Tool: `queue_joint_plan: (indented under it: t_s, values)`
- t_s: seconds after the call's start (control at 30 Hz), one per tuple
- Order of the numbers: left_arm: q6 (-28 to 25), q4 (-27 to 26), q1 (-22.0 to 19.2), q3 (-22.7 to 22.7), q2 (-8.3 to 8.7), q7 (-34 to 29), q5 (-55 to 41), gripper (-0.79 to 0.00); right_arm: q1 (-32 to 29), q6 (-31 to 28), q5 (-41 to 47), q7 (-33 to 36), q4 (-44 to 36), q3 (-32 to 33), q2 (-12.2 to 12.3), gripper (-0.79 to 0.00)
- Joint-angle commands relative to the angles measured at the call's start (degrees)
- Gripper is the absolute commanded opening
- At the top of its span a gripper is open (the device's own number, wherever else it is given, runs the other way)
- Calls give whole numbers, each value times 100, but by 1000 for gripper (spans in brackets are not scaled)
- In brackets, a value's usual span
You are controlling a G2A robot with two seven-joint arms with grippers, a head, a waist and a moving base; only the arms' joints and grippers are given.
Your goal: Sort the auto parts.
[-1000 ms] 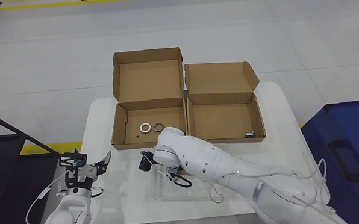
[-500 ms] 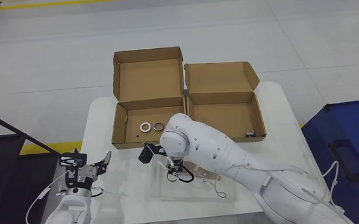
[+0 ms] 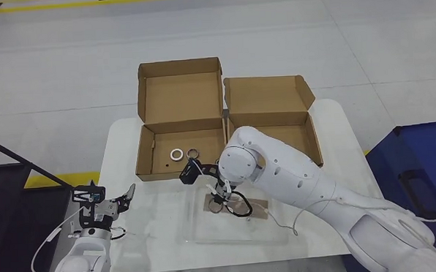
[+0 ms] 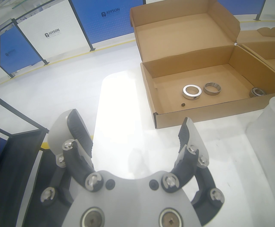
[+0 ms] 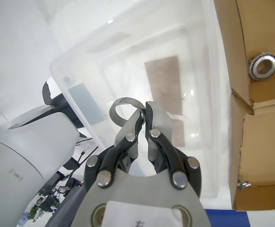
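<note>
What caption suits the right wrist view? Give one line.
Right gripper shut on a metal ring over the clear bin, beside a cardboard box holding a bearing.

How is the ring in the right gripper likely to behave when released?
The metal ring looks rigid and smooth, and the right gripper pinches only one wall, so it may pivot or slip. Being round, it could roll if it lands on edge.

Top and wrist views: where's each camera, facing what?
Top: overhead, looking down on the white table; both arms show.
Left wrist: behind the open left gripper, facing a brown cardboard box.
Right wrist: behind the right gripper, shut on a dark metal ring, facing a clear plastic bin.
Top and left wrist share the silver collar ring.
</note>
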Motion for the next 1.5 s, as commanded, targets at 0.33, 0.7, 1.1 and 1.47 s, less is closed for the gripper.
queue_joint_plan:
  t_s: [0.33, 0.7, 1.1, 1.47]
  values:
    - [0, 0, 0, 0, 0, 0, 0, 0, 117, -823, 2746, 0, 273, 131, 214, -785]
    - [0, 0, 0, 0, 0, 0, 0, 0, 351, -825, 4207, 0, 173, 106, 552, -785]
    - [0, 0, 0, 0, 0, 0, 0, 0, 351, -825, 4207, 0, 173, 106, 552, -785]
    - [0, 0, 0, 0, 0, 0, 0, 0, 105, -822, 7082, 0, 129, 406, 902, -785]
